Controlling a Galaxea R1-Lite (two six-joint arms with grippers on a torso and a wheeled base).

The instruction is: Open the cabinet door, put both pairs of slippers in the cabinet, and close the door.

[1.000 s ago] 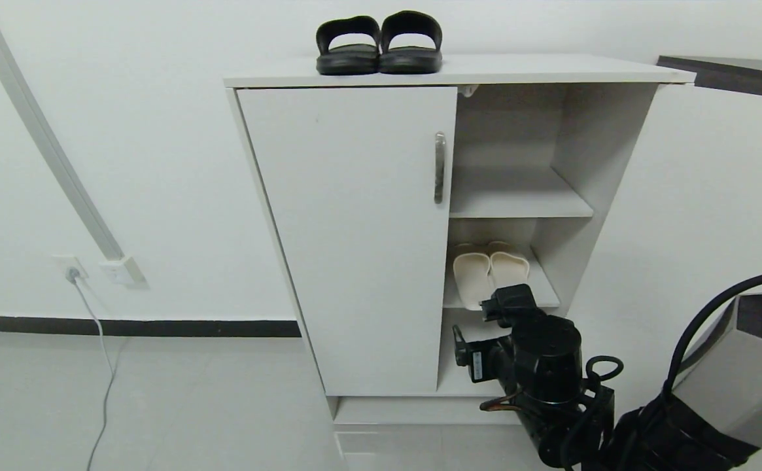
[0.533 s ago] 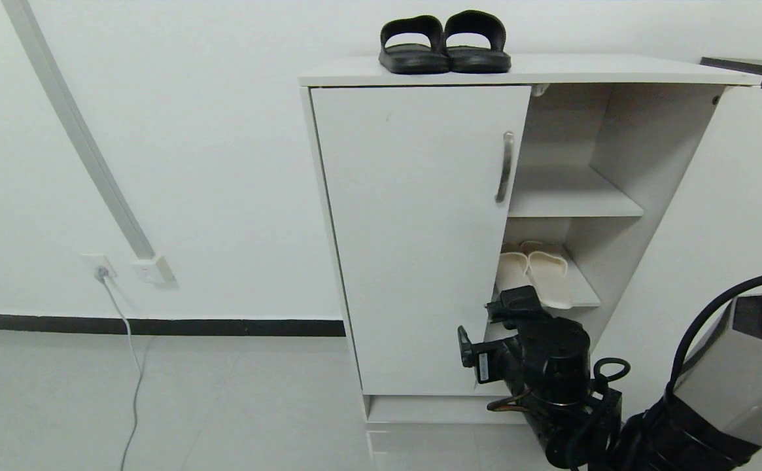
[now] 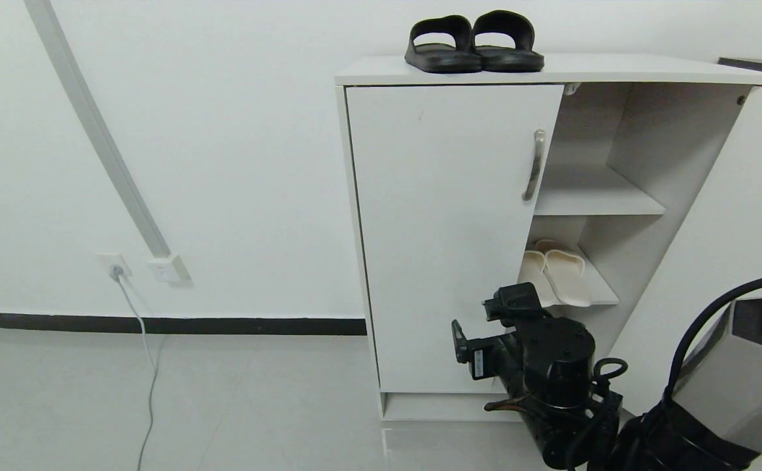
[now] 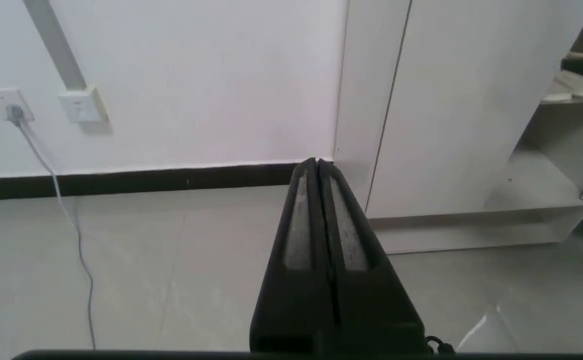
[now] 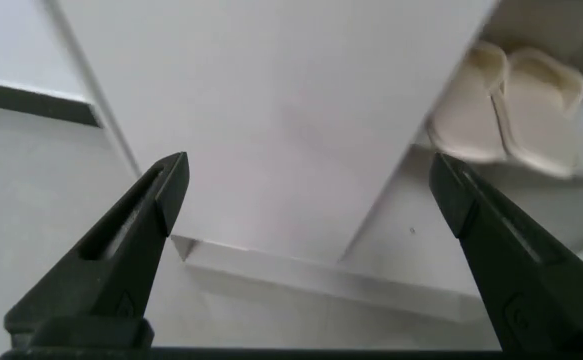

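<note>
Cabinet point(image 3: 616, 67) stands on the floor point(image 3: 158, 405) against the wall. Its left door point(image 3: 446, 229) is shut; its right door point(image 3: 734, 222) is swung out at the right edge. First pair of slippers point(image 3: 474, 42): on the cabinet top, above the shut door, toward the front edge. Second pair of slippers point(image 3: 554, 278): inside the right compartment, on the shelf below the upper shelf point(image 3: 600, 203). Right gripper point(image 3: 485, 322): low, before the shut door's lower right corner. Left gripper point(image 4: 316, 175): over the floor, probably left of the cabinet. Socket point(image 3: 114, 265): on the wall left of the cabinet.

- The cabinet point(image 3: 649, 67) stood on the floor point(image 3: 224, 405).
- Black slippers point(image 3: 474, 42) sat side by side on its top.
- White slippers point(image 3: 554, 278) lay on the middle shelf point(image 3: 606, 296).
</note>
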